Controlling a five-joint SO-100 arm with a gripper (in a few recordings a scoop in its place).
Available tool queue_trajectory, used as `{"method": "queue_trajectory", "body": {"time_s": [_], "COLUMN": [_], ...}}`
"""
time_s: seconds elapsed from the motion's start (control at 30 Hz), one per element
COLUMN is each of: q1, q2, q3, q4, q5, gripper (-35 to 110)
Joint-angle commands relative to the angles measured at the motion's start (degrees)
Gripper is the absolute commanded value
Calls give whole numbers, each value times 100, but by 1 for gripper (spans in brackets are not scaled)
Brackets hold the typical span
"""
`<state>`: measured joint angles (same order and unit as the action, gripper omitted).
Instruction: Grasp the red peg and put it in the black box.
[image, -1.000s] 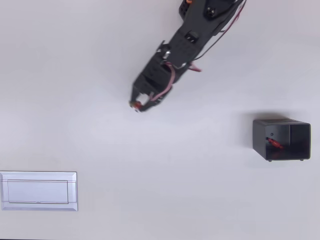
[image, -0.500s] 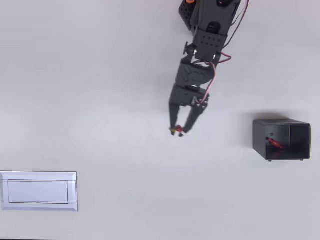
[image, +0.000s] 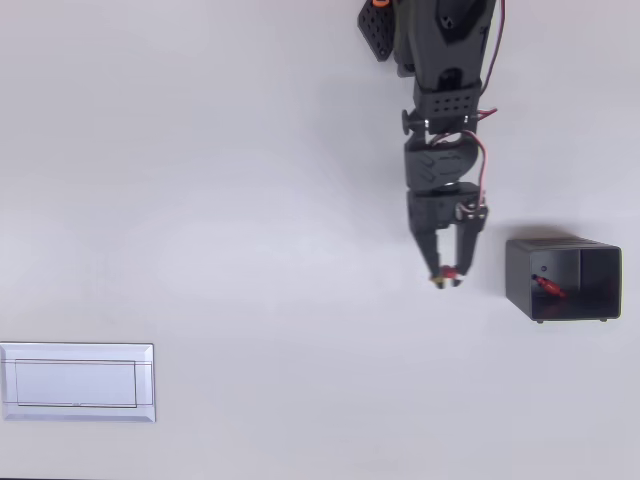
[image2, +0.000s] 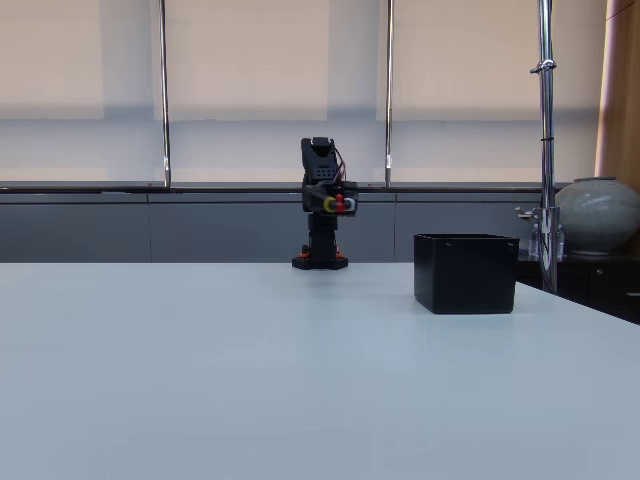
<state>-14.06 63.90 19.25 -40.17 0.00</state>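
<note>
A flat white framed panel (image: 77, 382) lies on the pale table (image: 200, 200), at its lower left in the overhead view. In the fixed view, a round grey-green vase (image2: 598, 215) stands off the table's right end, just beside a metal pole (image2: 546, 140), with blinds (image2: 270, 60) behind.

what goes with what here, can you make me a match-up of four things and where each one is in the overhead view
Things:
1. red peg at the tips of the gripper
2. second red peg
3. black box
4. white framed panel

Places:
A. lower left of the table, lying flat
B. inside the box, on its floor
C. right side of the table, open top
D. held above the table, just left of the box

Pairs: 1-D, 2-B, 3-C, 4-A
</note>
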Motion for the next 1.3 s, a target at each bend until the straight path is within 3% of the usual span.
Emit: {"method": "queue_trajectory", "body": {"time_s": [0.0,0.53,1.0,1.27], "q1": [-492,-1854,-2065,-1890], "q2": [396,2074,2813,2786], "q3": [738,2004,2355,2399], "q4": [-229,-1151,-1415,-1406], "q5": [-114,141,237,176], "gripper": [0,0,3,15]}}
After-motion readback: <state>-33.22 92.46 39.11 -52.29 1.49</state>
